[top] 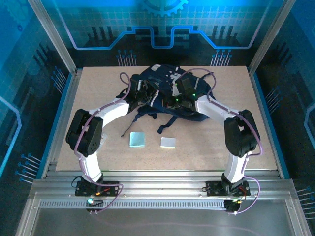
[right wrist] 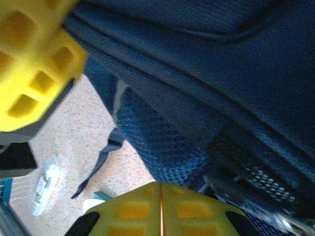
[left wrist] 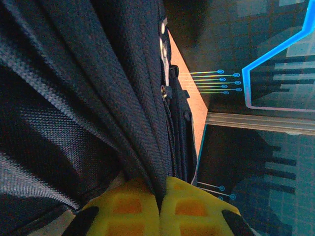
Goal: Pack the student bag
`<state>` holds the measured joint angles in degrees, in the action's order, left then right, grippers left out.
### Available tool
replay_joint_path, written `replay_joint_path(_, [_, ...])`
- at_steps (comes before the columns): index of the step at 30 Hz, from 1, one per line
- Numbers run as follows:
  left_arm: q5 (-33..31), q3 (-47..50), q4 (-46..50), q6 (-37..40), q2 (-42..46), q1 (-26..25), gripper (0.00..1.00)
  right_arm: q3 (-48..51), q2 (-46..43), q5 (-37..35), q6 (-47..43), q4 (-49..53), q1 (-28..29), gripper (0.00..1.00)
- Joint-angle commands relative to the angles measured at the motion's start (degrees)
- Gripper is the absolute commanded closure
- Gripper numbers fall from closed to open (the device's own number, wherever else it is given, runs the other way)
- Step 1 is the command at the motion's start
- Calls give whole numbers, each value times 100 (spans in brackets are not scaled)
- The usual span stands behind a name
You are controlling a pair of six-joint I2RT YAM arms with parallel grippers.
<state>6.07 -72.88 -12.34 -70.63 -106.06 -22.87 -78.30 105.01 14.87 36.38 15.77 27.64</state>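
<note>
Slumped at the far middle of the table (top: 221,162): the student bag (top: 165,88), a dark heap with black straps (top: 167,123) trailing toward the near side. Pinched on its left side by the left gripper (left wrist: 160,196), yellow fingers clenched hard on a raised fold of navy fabric. Most likely done to lift that lip and hold the mouth open, or at least to keep the limp cloth from sliding. Closed too, on the bag's right side, the right gripper (right wrist: 161,196), pads meeting along a thin seam right against mesh and webbing. Impossible to tell whether any cloth is nipped between them. Probably meant as a second anchor, so as to spread the opening between two holds. Lying flat on the near bare board, well apart from the bag and side by side: the left pale square (top: 137,139) and the right pale square (top: 169,142). Presumably the cargo, parked within easy reach of either arm. Judged early in the packing, with nothing seen going in and both arms busy with the bag itself. Worth watching for the thin fold slipping from the left pinch, and for straps snagging on a wrist.
</note>
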Motion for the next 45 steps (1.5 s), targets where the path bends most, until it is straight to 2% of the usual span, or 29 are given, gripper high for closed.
replay_joint_path(1, [152,-99,-670,-52,329,-76,100,-108,-297,118,-46,88,-124,87])
replay_joint_path(4, [131,-52,-697,-29,358,-69,100,220,-718,-398,371,326,-292,78])
replay_joint_path(9, [130,-35,-704,-3,343,-68,100,676,-1293,-1365,1164,400,-335,58])
replay_joint_path(11, [134,-35,-720,-3,335,-74,100,695,-1275,-1450,1412,355,-329,54])
replay_joint_path(21, [109,19,-779,-28,384,-91,100,363,-464,-1344,2411,-221,-46,52])
replay_joint_path(28, [140,116,-914,-127,381,-133,100,-140,135,-2193,2745,-104,270,51])
replay_joint_path(31, [153,184,-961,-177,407,-140,100,-289,268,-2547,2733,-76,341,58])
replay_joint_path(33, [150,246,-989,-188,435,-144,100,-474,347,-2793,2566,203,356,71])
replay_joint_path(37, [140,292,-999,-158,456,-78,100,-451,226,-3102,2231,427,355,89])
replay_joint_path(41, [134,266,-956,-80,411,83,100,-257,-111,-3116,1691,395,324,100])
replay_joint_path(45, [157,160,-842,54,345,275,100,-200,-294,-2626,1024,581,165,100])
